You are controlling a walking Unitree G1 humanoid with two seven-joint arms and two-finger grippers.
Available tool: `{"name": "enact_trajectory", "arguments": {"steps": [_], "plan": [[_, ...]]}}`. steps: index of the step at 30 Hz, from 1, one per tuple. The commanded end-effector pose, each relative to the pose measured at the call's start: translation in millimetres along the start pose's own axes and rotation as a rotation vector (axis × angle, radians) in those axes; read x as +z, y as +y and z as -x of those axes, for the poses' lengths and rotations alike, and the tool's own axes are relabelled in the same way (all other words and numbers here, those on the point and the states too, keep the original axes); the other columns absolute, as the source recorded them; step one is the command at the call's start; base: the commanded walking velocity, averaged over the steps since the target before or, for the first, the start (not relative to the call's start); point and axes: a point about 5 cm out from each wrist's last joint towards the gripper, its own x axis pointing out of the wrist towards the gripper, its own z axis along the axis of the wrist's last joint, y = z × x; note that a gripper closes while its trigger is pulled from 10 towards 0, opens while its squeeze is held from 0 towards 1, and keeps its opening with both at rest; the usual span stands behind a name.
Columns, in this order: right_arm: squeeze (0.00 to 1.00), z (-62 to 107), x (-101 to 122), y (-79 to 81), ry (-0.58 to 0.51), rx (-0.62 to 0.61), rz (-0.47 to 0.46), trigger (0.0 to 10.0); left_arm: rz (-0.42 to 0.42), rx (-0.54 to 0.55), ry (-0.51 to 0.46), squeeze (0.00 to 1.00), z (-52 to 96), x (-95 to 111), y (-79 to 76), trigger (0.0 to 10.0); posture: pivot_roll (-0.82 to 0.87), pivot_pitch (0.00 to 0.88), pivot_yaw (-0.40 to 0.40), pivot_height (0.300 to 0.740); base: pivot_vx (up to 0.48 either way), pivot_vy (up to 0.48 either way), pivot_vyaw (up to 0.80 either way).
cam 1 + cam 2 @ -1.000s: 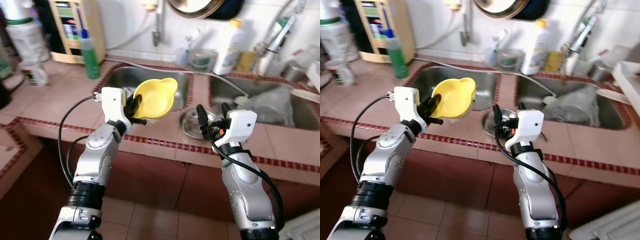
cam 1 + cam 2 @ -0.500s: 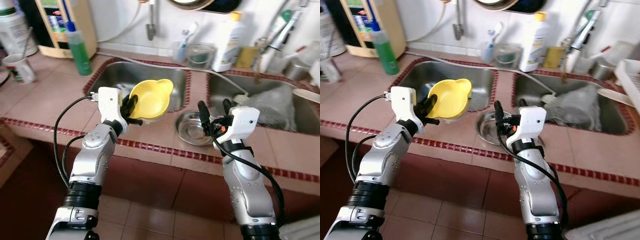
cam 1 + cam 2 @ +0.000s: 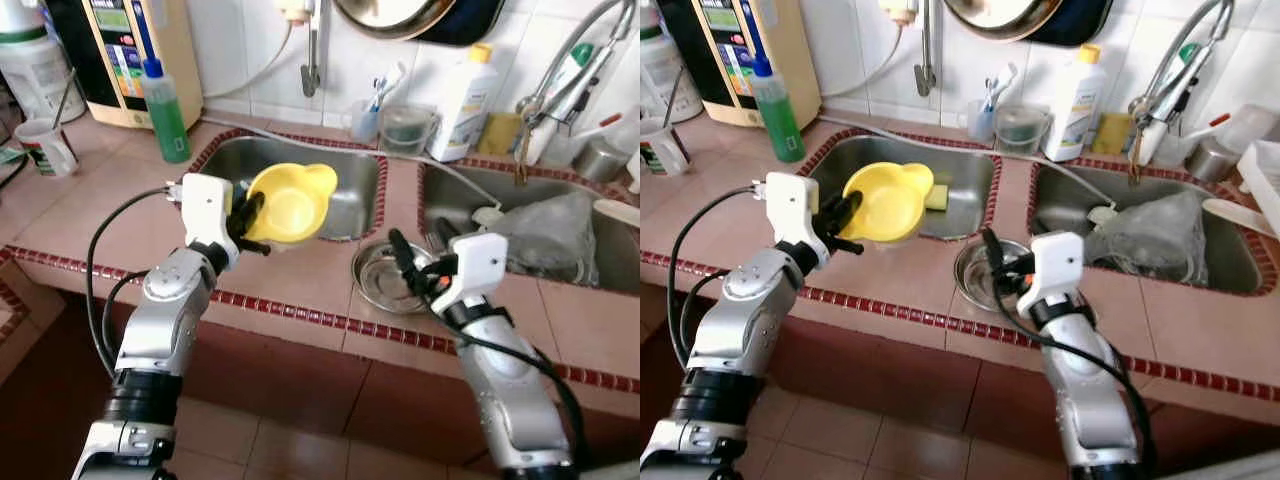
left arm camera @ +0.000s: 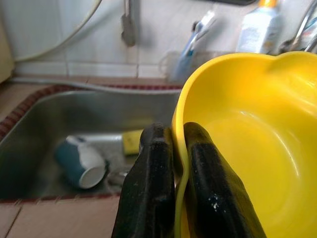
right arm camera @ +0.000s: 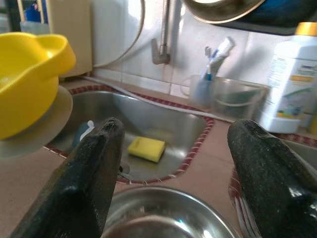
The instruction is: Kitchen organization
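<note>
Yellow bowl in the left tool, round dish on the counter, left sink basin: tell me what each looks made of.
Yellow bowl: likely plastic, evenly coloured with a soft, dull sheen and a thin rim, pinched by the left tool.
Round dish: looks like stainless steel, silvery with mirror-like reflections.
Left sink basin: apparently stainless steel too, grey and brushed, with duller glare.

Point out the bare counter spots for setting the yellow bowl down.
Bare tile lies between the green bottle, the white mug and the left sink. The left claw holds the yellow bowl. The back ledge by the white bottle is crowded.
</note>
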Motion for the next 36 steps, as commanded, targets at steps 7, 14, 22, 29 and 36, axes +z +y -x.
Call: {"name": "enact_trajectory", "arguments": {"steps": [7,14,22,29,36], "plan": [[0.00,-3.2,2.9,2.3,-0.013,0.013,0.003,10.0,-0.018,-0.009,0.003,0.00,2.0,2.5,2.4,10.0,-0.01,0.000,0.004,0.740,0.241,0.000,0.00],[0.00,-3.1,3.8,1.2,-0.015,0.013,0.002,10.0,-0.010,-0.005,0.003,0.00,-0.3,2.5,2.6,10.0,-0.03,0.000,-0.003,0.740,0.137,0.000,0.00],[0.00,-3.9,4.3,0.2,-0.010,0.029,0.007,10.0,-0.011,-0.001,-0.001,0.00,-2.7,2.6,3.1,10.0,-0.03,0.000,-0.013,0.740,0.180,0.000,0.00],[0.00,-1.0,2.1,5.3,0.002,0.037,-0.012,10.0,-0.003,-0.005,0.006,0.00,-1.0,-1.0,2.6,10.0,-0.03,0.000,-0.019,0.740,0.034,0.000,0.00],[0.00,-0.5,1.3,7.5,0.006,0.047,-0.016,10.0,-0.001,-0.013,0.004,0.00,-1.4,-1.8,2.0,10.0,-0.03,0.000,-0.019,0.740,0.259,0.000,0.00]]}}
